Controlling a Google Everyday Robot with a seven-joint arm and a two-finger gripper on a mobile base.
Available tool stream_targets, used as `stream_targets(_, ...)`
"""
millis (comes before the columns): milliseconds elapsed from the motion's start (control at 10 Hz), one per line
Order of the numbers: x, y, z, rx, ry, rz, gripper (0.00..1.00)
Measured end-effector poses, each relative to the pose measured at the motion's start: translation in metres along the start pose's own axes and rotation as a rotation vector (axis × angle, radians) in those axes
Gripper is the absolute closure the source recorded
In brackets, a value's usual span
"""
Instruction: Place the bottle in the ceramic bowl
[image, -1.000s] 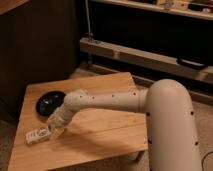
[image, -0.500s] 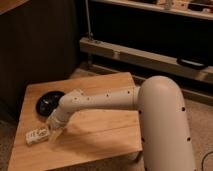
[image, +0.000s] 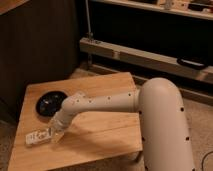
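Observation:
The small white bottle (image: 38, 137) lies on its side near the front left of the wooden table (image: 100, 135). The glossy black ceramic bowl (image: 50, 102) sits at the table's back left, a short way beyond the bottle. My white arm reaches across the table from the right, and my gripper (image: 54, 134) is low over the table, right beside the bottle's right end. The arm leaves most of the gripper in view.
The table's front edge runs close below the bottle. A dark wall panel stands behind the table at left. A metal rail and shelving run along the back right. Carpeted floor lies to the right of the table.
My arm has moved slightly lower, with the gripper still beside the bottle. The bottle and bowl have not moved.

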Motion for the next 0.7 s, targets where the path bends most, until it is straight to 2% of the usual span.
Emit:
stream_targets(300,0.004,0.001,0.004,-0.012,-0.005,0.015,0.35)
stream_targets(400,0.006,0.001,0.006,-0.016,-0.004,0.023,0.38)
stream_targets(500,0.007,0.002,0.007,-0.019,-0.006,0.035,0.45)
stream_targets(700,0.011,0.002,0.008,-0.026,-0.017,0.065,0.66)
